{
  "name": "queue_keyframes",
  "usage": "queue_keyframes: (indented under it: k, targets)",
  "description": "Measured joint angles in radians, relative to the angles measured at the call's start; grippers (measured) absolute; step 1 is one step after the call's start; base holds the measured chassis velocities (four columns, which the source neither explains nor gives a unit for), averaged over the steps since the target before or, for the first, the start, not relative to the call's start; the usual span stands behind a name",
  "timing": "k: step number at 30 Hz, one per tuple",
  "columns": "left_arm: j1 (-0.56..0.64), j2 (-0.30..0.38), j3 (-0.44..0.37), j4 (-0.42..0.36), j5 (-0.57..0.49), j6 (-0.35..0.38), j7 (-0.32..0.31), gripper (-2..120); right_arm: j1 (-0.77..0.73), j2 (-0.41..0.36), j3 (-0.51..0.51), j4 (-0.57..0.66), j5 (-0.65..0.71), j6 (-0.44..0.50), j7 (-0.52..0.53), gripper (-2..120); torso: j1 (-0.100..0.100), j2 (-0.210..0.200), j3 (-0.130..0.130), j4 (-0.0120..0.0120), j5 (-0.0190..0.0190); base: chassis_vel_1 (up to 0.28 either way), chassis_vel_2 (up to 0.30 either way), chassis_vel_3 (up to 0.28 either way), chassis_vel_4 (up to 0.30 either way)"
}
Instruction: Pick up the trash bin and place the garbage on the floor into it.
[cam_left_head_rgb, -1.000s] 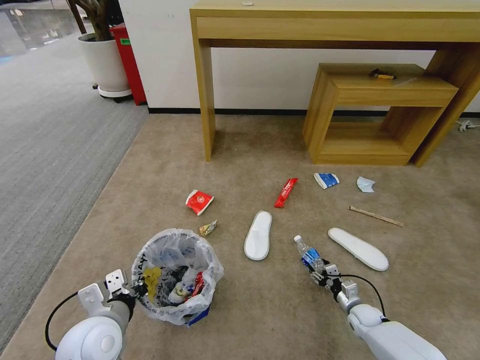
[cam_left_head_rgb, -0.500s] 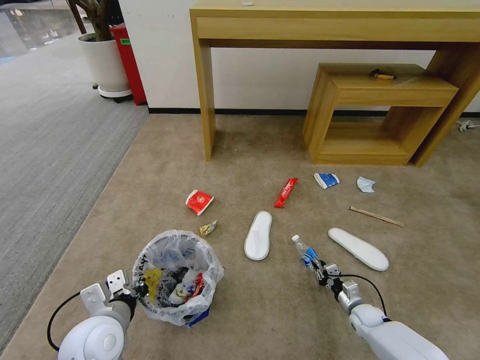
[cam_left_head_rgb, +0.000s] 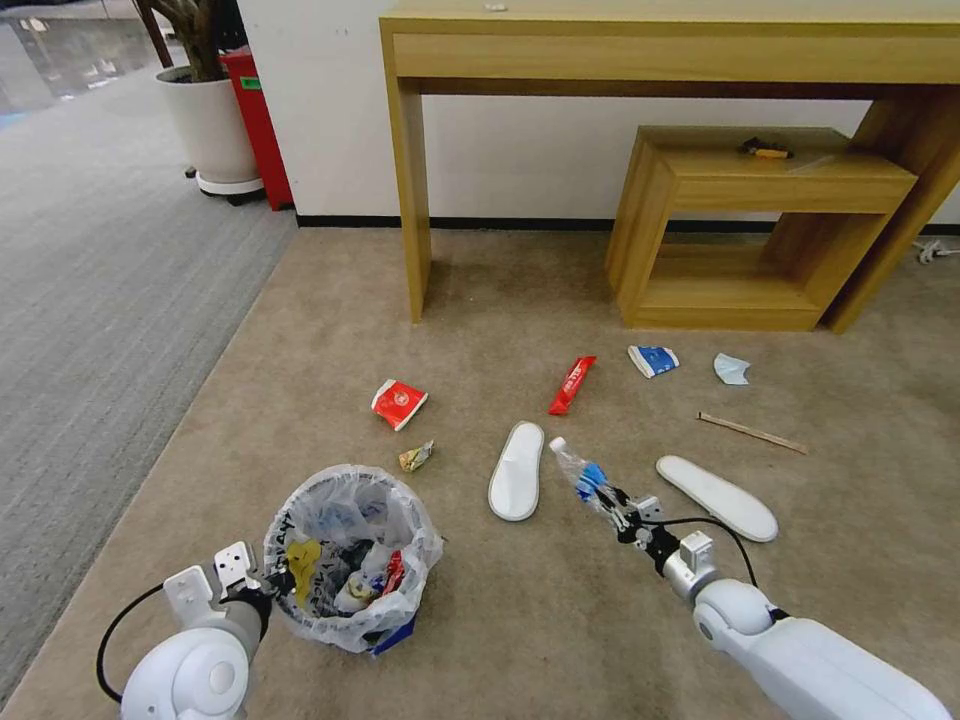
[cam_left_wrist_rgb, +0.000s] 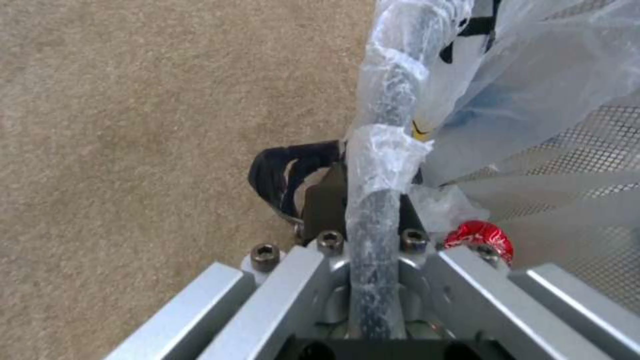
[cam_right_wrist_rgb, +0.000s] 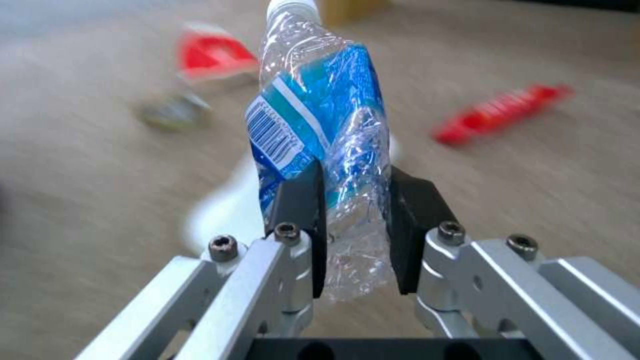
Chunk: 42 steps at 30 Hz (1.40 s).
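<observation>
Right claw (cam_right_wrist_rgb: 353, 225) pinching crushed clear bottle (cam_right_wrist_rgb: 320, 120), barcode label facing wrist camera, left claw (cam_left_wrist_rgb: 360, 200) clamped on trash bin (cam_left_head_rgb: 352, 560) rim.

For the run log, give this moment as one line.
left gripper: shut on black lined trash bin rim | right gripper: shut on clear plastic bottle

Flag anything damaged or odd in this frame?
The clear plastic bottle with the blue label is crumpled, dented in where the right gripper jaws pinch it. The left gripper clamps the bagged rim of the small black trash bin. Nothing else stands out.
</observation>
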Motion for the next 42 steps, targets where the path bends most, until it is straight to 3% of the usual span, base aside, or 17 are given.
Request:
queue_keyframes:
  k: [4, 15, 22, 27, 36, 42]
  targets:
    - [-0.005, -0.001, 0.005, 0.002, 0.0, 0.0, -0.001, 0, 0.012, -0.044, -0.022, 0.095, 0.052, 0.02, -0.063, 18, 0.0, 0.0, 0.0, 0.0002, -0.0001, 0.0, 0.0, 0.0, 0.0]
    - [-0.023, 0.0, 0.026, 0.009, 0.0, 0.0, -0.007, 0, 0.087, -0.149, -0.07, 0.303, 0.097, 0.022, -0.102, 18, 0.0, 0.0, 0.0, 0.0001, -0.0003, 0.0, 0.0, 0.0, 0.0]
    - [-0.032, -0.012, 0.033, 0.015, 0.006, 0.0, -0.01, 0, 0.262, -0.198, -0.239, 0.432, 0.15, 0.022, -0.131, 18, 0.0, 0.0, 0.0, 0.0002, -0.0001, 0.0, 0.0, 0.0, 0.0]
    - [-0.031, -0.019, 0.035, 0.012, 0.008, 0.0, -0.013, 0, 0.377, -0.172, -0.358, 0.469, 0.175, 0.016, -0.132, 18, 0.0, 0.0, 0.0, 0.0, -0.0003, 0.0, 0.0, 0.0, 0.0]
    - [-0.015, -0.025, 0.019, -0.018, 0.009, 0.0, -0.014, 0, 0.606, -0.04, -0.576, 0.449, 0.206, 0.006, -0.121, 18, 0.0, 0.0, 0.0, 0.0003, -0.0004, 0.0, 0.0, 0.0, 0.0]
    - [-0.011, -0.027, 0.012, -0.025, 0.01, 0.0, -0.014, 0, 0.665, 0.006, -0.647, 0.426, 0.218, 0.006, -0.118, 18, 0.0, 0.0, 0.0, 0.0001, -0.0004, 0.0, 0.0, 0.0, 0.0]
